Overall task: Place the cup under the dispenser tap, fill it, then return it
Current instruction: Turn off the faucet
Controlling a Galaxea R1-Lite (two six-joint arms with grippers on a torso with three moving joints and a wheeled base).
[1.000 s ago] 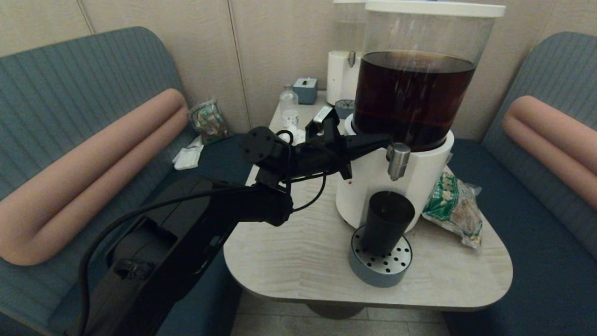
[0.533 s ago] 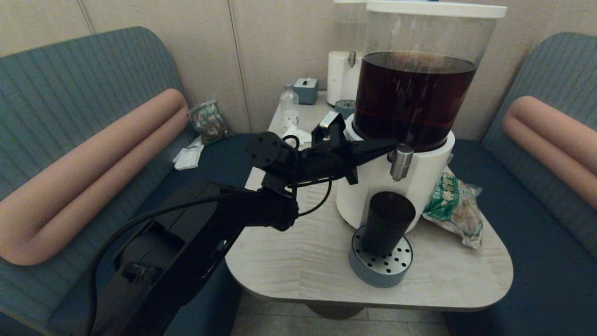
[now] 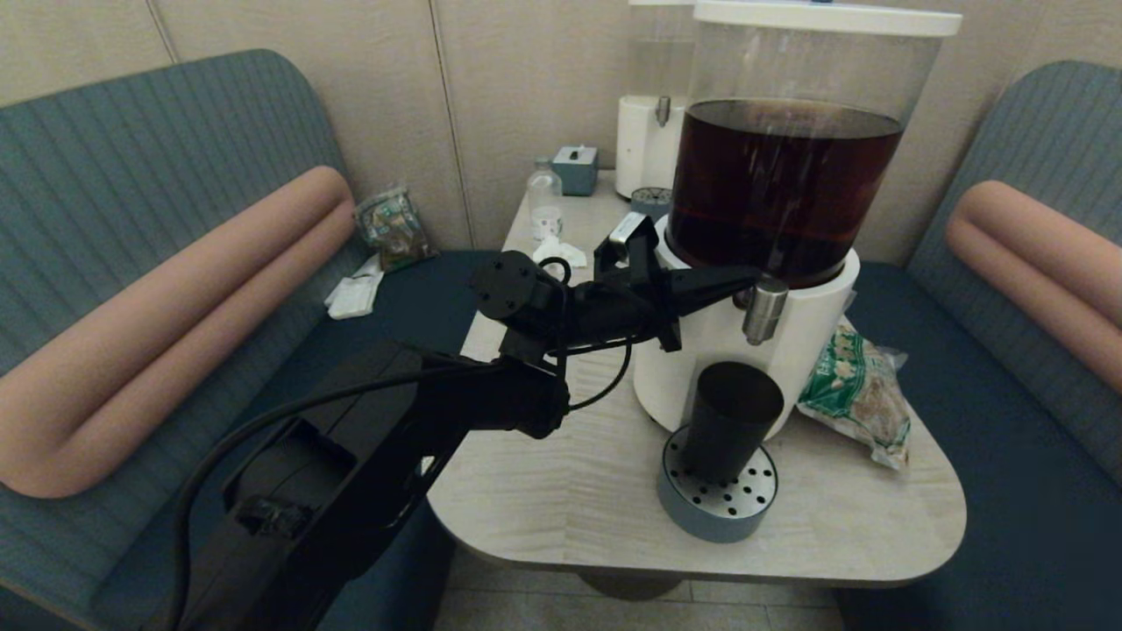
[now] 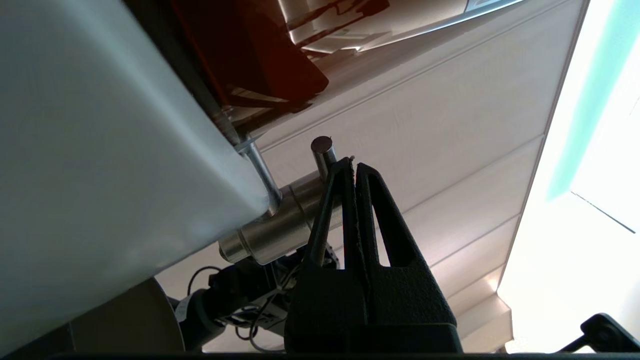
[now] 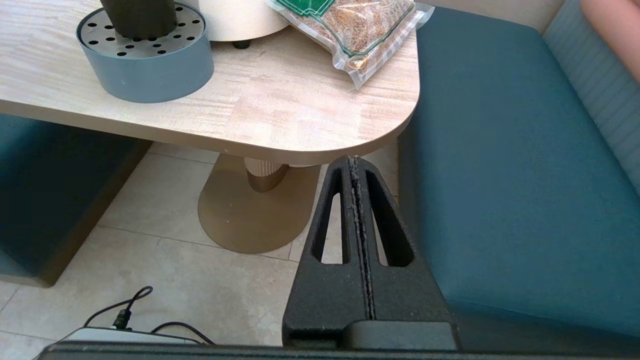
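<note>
While the cup (image 3: 732, 421) stands on the drip tray (image 3: 719, 504) under the tap (image 3: 764, 308), right of frame centre, the closed left hand (image 3: 741, 282) presses its tip against the tap's lever. Held too long, the cup could overflow; a slipping tip stops the flow.

Two dispensers (image 3: 771, 219), one cup (image 3: 732, 421), one bottle (image 3: 544, 203), two snack bags (image 3: 855, 390).

Beige panel wall (image 3: 526, 96), teal booth seats (image 3: 149, 166) w/ pink bolsters (image 3: 158, 324), tile floor (image 5: 165, 250).
</note>
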